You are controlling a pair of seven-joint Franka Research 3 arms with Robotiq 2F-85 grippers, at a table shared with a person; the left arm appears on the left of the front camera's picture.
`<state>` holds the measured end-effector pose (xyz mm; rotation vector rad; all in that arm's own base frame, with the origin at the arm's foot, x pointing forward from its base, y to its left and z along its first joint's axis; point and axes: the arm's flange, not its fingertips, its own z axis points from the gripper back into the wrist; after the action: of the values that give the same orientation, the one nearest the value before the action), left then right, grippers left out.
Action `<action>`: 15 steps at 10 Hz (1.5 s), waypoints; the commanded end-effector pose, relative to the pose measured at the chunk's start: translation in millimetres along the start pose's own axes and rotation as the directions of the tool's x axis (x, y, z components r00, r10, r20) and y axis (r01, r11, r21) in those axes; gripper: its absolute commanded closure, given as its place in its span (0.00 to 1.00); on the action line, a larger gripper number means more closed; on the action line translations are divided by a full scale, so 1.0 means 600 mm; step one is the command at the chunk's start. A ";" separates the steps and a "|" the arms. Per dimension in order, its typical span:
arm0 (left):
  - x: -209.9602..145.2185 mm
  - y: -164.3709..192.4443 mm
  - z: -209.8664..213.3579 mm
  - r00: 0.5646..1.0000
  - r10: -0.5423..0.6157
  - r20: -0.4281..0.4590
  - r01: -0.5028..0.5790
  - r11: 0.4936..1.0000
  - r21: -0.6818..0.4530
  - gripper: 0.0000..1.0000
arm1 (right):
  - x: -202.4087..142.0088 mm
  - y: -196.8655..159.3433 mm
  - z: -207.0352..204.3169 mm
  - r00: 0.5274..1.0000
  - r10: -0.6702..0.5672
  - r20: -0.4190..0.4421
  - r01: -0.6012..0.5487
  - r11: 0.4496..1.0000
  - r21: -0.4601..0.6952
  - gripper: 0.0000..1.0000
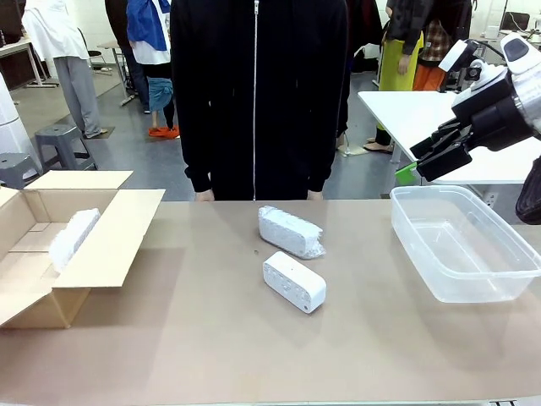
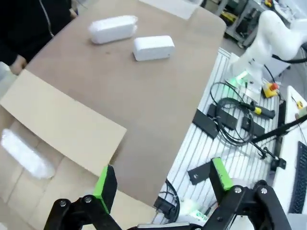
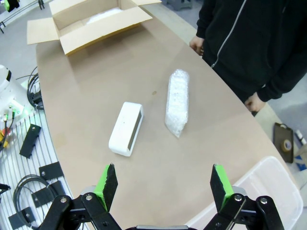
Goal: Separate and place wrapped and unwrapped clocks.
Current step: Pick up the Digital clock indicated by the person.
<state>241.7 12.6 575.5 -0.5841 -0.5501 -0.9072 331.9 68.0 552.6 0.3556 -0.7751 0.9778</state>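
Right gripper (image 1: 425, 161) hung in the air with its jaws spread wide and nothing between them, up by the left end of the clear plastic tub (image 1: 410, 245). In its wrist view, the unwrapped clock (image 1: 294, 282) lay on the table (image 1: 211, 355) ahead of the left finger, well apart from it. A bubble-wrapped bundle (image 1: 290, 231) sat just beyond the clock on the person's (image 1: 258, 93) side. The two didn't touch.

Left gripper (image 2: 163, 179) was likewise spread and empty, and I saw it over the robot-side edge of the open cardboard box (image 1: 101, 245). A second wrapped bundle (image 1: 73, 237) was inside that box, off to one side of that gripper. The bare clock and the loose bundle were far across the table from it. The tub held nothing I could see.
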 end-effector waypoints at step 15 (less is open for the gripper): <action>0.057 -0.006 -0.006 0.996 -0.079 0.048 0.064 0.965 0.253 0.00 | -0.002 -0.002 -0.002 1.000 0.001 0.004 -0.001 1.000 0.016 0.00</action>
<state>258.7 -9.4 596.8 -0.3642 -0.7406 -0.8849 331.9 68.0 552.6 0.3556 -0.7751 0.9779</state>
